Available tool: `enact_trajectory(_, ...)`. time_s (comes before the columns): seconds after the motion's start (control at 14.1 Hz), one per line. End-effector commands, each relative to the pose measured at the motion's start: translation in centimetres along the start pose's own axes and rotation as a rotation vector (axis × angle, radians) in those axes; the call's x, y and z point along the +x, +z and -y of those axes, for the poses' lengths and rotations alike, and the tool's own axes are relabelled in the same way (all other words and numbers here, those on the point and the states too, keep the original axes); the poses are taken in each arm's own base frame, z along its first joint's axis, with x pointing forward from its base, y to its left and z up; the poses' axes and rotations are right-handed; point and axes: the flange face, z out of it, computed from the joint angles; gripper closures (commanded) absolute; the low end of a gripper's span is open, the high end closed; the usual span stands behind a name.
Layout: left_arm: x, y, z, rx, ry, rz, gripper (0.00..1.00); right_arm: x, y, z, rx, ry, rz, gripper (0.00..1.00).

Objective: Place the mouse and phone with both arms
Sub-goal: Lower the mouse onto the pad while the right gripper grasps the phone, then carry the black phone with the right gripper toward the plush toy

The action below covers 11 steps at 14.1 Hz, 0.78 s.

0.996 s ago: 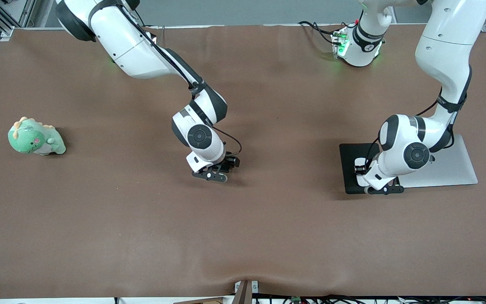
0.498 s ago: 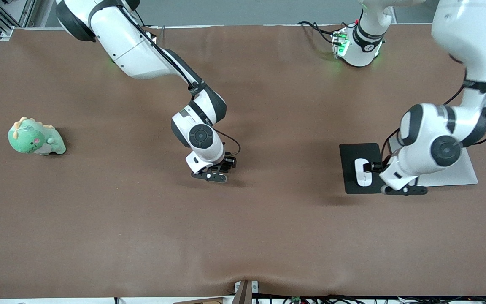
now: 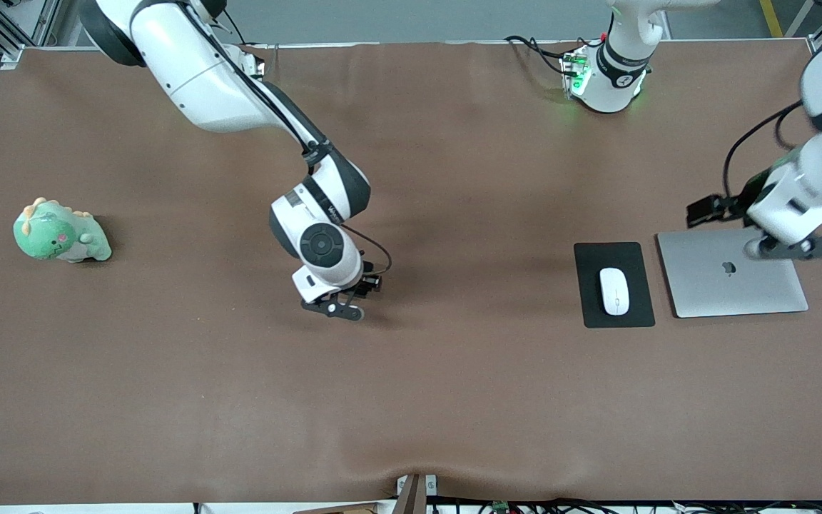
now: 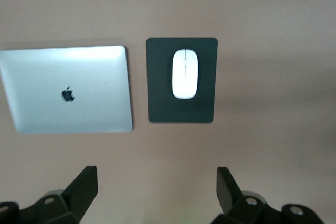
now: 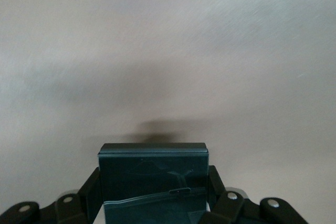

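Observation:
The white mouse (image 3: 614, 290) lies on the black mouse pad (image 3: 591, 315), alone; it also shows in the left wrist view (image 4: 185, 73) on the pad (image 4: 157, 111). My left gripper (image 3: 801, 249) is open and empty, up in the air over the silver laptop (image 3: 725, 289); its fingers (image 4: 84, 187) stand wide apart. My right gripper (image 3: 332, 308) hangs low over the bare middle of the table, shut on the black phone (image 5: 152, 174), which fills the gap between its fingers (image 5: 212, 179). In the front view the hand hides the phone.
A green dinosaur plush toy (image 3: 61, 232) sits toward the right arm's end of the table. The closed laptop (image 4: 68, 90) lies beside the mouse pad, toward the left arm's end. A brown cloth covers the table.
My left gripper has let go of the mouse, risen off the pad and swung over the laptop. My right gripper, with the phone, has drifted slightly toward the right arm's end.

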Motion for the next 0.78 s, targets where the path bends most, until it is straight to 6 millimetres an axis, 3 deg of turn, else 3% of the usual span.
enact_trajectory(0.0,-1.1,-3.2,0.2,-0.024,0.014,0.002,0.0,2.7,-2.5,-3.8,-0.01,-0.004,0.0,1.0)
enact_trajectory(0.14,-2.3,-5.1,0.6,-0.03,0.009,-0.032,0.0,4.3,-3.5,-6.8,-0.027,-0.024,0.025,1.0)
enact_trajectory(0.43,-2.6,-5.6,-0.2,-0.029,0.014,-0.042,0.0,7.2,-4.4,-15.1,-0.046,-0.104,0.069,1.0)
enact_trajectory(0.71,-3.0,-6.1,-0.7,-0.029,0.032,-0.053,0.0,7.4,-4.7,-18.6,-0.055,-0.125,0.083,1.0)
